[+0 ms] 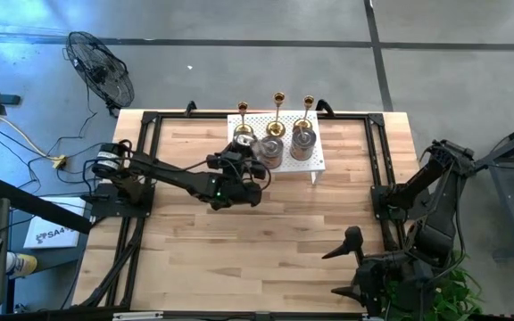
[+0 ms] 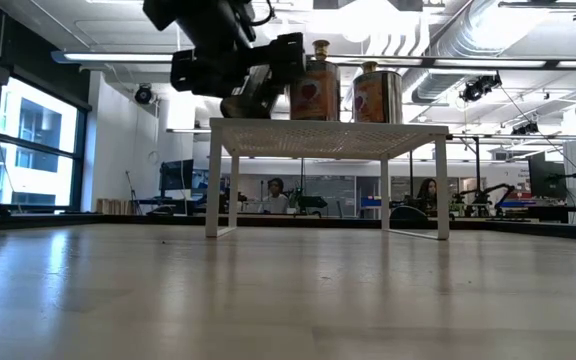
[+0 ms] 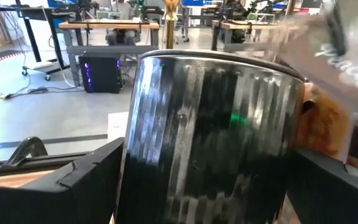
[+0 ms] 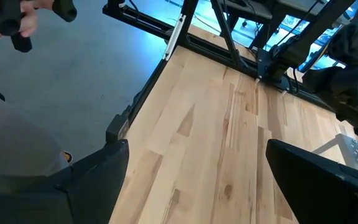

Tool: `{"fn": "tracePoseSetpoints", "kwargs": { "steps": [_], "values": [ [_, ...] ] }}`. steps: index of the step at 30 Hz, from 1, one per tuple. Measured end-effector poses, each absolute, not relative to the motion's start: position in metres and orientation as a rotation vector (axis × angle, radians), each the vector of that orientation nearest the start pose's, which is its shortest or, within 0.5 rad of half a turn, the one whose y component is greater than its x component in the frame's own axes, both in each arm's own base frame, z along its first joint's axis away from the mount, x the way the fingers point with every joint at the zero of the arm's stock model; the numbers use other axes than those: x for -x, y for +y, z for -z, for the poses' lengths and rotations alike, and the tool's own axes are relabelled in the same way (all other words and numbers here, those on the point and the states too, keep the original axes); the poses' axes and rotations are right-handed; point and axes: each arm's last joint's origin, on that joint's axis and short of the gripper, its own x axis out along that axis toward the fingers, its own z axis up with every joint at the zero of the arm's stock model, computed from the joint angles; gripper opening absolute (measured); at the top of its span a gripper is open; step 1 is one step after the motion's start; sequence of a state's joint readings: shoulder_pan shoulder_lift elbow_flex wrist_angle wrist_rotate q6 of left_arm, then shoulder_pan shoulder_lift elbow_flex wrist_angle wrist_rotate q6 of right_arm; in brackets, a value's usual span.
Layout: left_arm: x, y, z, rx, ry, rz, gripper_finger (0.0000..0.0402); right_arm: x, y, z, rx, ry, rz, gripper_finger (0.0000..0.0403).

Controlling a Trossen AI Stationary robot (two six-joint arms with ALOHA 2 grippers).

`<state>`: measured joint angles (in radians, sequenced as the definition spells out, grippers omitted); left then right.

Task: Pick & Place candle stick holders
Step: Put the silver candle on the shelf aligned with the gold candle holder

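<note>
left tool (image 1: 250,153) stands with jaws apart around the leftmost squat silvery-bronze cylindrical holder (image 3: 210,137) on the white perforated rack (image 1: 315,159); seemingly the release step, next opening to let go. three squat holders, three slim gold candlesticks (image 1: 278,100) behind. right tool (image 1: 346,266) waits open at the wooden bench's (image 1: 239,250) near edge

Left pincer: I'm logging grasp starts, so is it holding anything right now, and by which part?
The left pincer straddles the ribbed side of a squat silvery holder on the white rack, fingers either side. They press on it, so it is held.
</note>
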<state>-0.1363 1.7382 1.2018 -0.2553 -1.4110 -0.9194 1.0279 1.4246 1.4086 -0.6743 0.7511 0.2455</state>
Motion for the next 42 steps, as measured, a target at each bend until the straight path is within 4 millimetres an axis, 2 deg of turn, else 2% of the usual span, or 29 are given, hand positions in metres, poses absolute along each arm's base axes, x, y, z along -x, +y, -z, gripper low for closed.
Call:
{"fn": "tracePoseSetpoints", "kwargs": {
  "steps": [27, 33, 35, 42],
  "values": [
    [-0.361, -0.022, -0.232, 0.265, 0.107, -1.221, 0.0356, -0.17, 0.243, -0.364, 0.297, 0.465, -0.214, 0.0373],
    [-0.36, -0.022, -0.227, 0.248, 0.159, -1.201, 0.0388, -0.17, 0.243, -0.364, 0.296, 0.465, -0.214, 0.0374],
    [-0.361, -0.023, -0.223, 0.242, 0.188, -1.185, 0.039, -0.17, 0.243, -0.364, 0.296, 0.465, -0.214, 0.0374],
    [-0.362, -0.025, -0.229, 0.227, 0.171, -1.177, 0.0391, -0.17, 0.243, -0.364, 0.297, 0.464, -0.214, 0.0374]
  ]
}}
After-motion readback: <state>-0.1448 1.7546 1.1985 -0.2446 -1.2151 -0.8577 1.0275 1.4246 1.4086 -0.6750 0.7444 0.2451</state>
